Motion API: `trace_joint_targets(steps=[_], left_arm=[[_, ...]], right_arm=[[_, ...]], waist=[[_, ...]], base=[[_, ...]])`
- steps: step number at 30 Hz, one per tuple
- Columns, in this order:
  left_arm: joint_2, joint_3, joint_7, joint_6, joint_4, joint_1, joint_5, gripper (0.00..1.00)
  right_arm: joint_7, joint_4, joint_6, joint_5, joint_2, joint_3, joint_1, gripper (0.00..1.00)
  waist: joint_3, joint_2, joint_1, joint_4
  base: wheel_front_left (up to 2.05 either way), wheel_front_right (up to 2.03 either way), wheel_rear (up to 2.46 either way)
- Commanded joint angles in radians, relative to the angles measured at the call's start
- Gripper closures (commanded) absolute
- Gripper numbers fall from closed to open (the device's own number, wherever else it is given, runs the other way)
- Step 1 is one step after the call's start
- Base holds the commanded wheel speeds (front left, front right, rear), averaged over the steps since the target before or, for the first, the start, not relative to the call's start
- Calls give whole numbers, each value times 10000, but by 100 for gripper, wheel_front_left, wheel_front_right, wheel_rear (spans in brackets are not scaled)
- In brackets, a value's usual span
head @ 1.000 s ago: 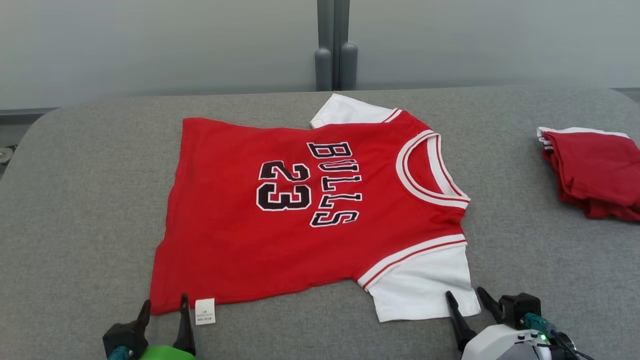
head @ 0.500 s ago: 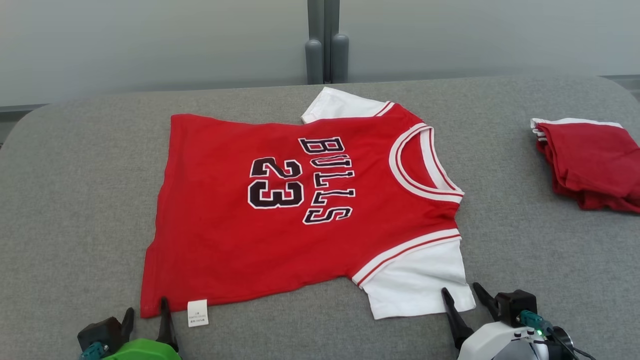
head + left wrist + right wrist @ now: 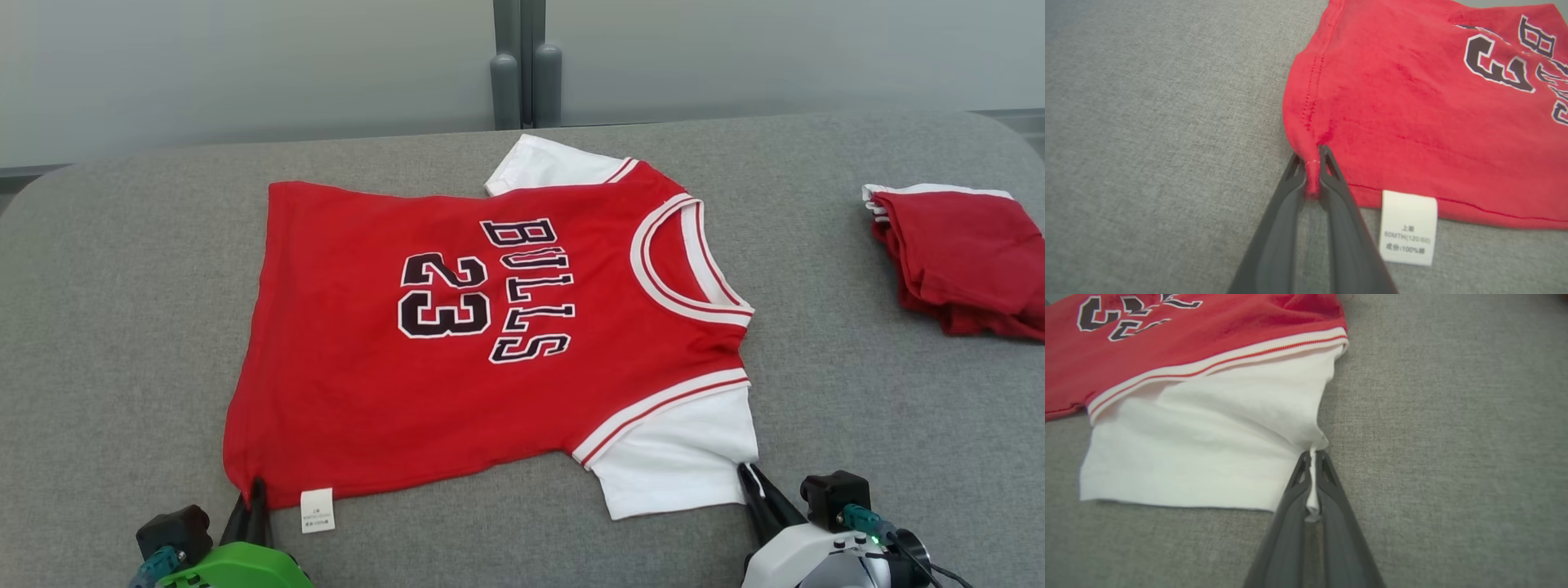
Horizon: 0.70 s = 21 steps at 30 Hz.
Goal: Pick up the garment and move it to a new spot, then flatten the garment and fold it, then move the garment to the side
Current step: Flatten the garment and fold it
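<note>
Reaches in low from the near edge with both arms, left fingers [image 3: 1333,175] pinched shut on the hem corner [image 3: 1306,134] and right fingers [image 3: 1327,477] shut on the white sleeve [image 3: 1208,457] of the red jersey [image 3: 343,367], spread flat, print up, mid-way across the grey counter [image 3: 122,286].

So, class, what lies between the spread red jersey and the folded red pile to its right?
Only bare grey padding separates jersey from pile; the head view shows it.

Soft matt cloth jersey [image 3: 490,343], rough woven grey tabletop [image 3: 122,327]
</note>
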Motion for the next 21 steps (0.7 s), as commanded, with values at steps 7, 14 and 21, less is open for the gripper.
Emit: trace_joint_targets(steps=[7,14,21], left_arm=[[42,124,5,-47,-341,302,295,100],[58,254,4,-66,-1550,386,797,100],[789,-693,4,-75,-2982,-788,938,100]], right_arm=[[42,-424,-20,277,-87,-189,220,100],[38,-2023,-19,702,-151,-450,191,100],[38,-3634,-19,1128,-554,-134,-812,100]], waist=[[-502,-1,0,-62],[-1063,-1,0,-179],[-1273,-1,0,-179]], base=[[0,0,0],[0,0,0],[0,0,0]])
